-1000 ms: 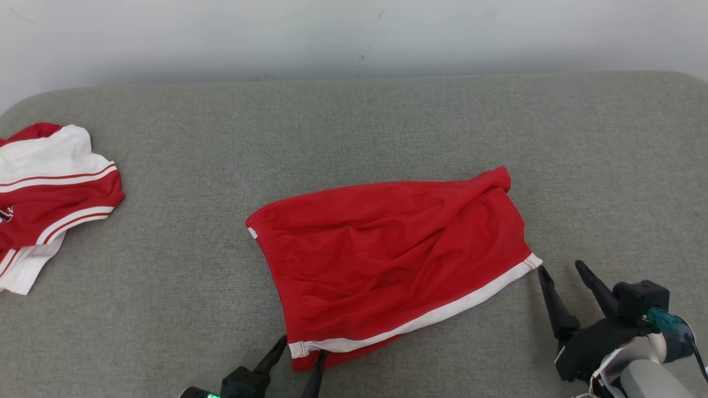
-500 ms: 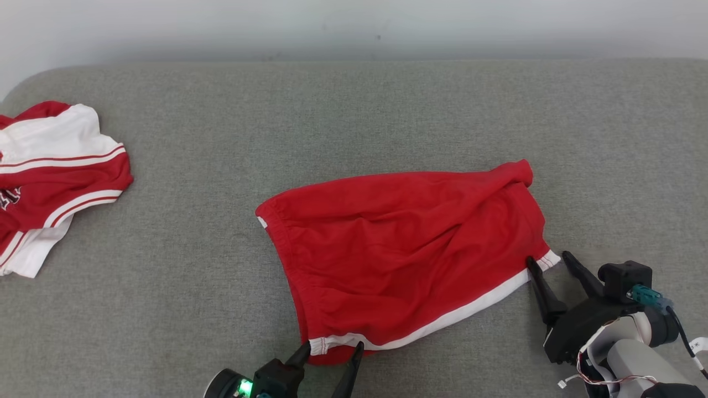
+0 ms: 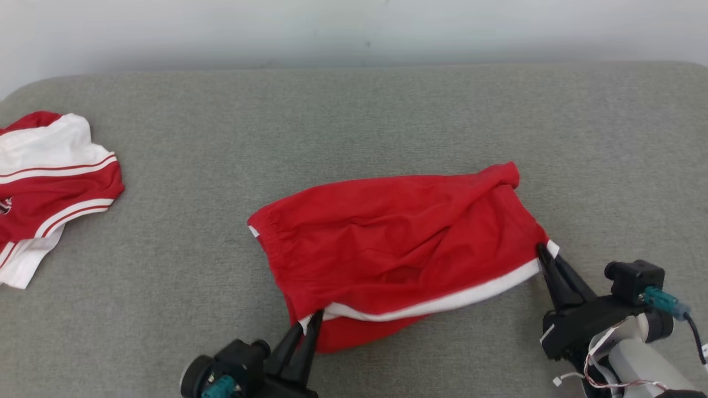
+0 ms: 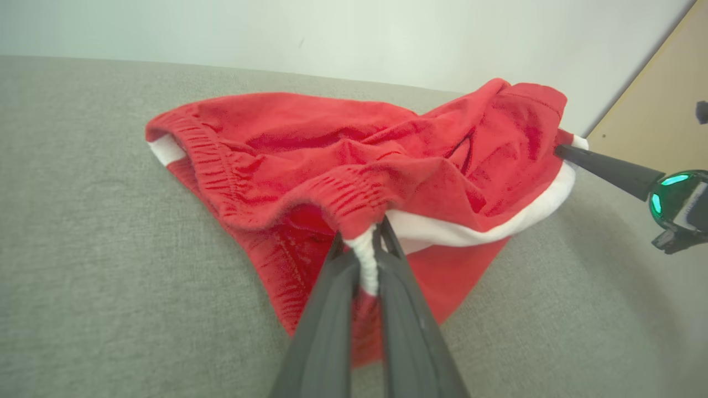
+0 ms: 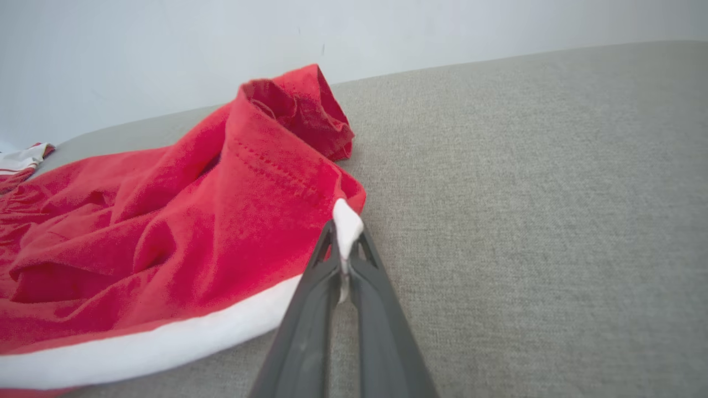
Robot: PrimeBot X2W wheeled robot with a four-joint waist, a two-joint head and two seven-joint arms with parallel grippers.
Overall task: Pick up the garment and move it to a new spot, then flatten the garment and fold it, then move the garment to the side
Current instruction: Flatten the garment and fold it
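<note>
A pair of red shorts (image 3: 398, 243) with a white band along one side lies rumpled on the grey cushion (image 3: 354, 127). My left gripper (image 3: 308, 326) is shut on the near left end of the white band, lifting that edge; the left wrist view shows the white hem pinched between the fingers (image 4: 362, 254) over the shorts (image 4: 343, 166). My right gripper (image 3: 545, 251) is shut on the right end of the band, seen in the right wrist view as a white corner in the fingertips (image 5: 345, 243) beside the shorts (image 5: 182, 221). The right gripper (image 4: 564, 150) also appears in the left wrist view.
A second red and white garment (image 3: 50, 182) lies crumpled at the cushion's left edge, with a sliver of that garment (image 5: 22, 160) in the right wrist view. A pale wall (image 3: 354, 27) runs behind the cushion. Bare grey fabric surrounds the shorts on all sides.
Both grippers went from open beside the white band to shut on its two ends, and that edge has risen off the cushion. The head camera shifted slightly.
</note>
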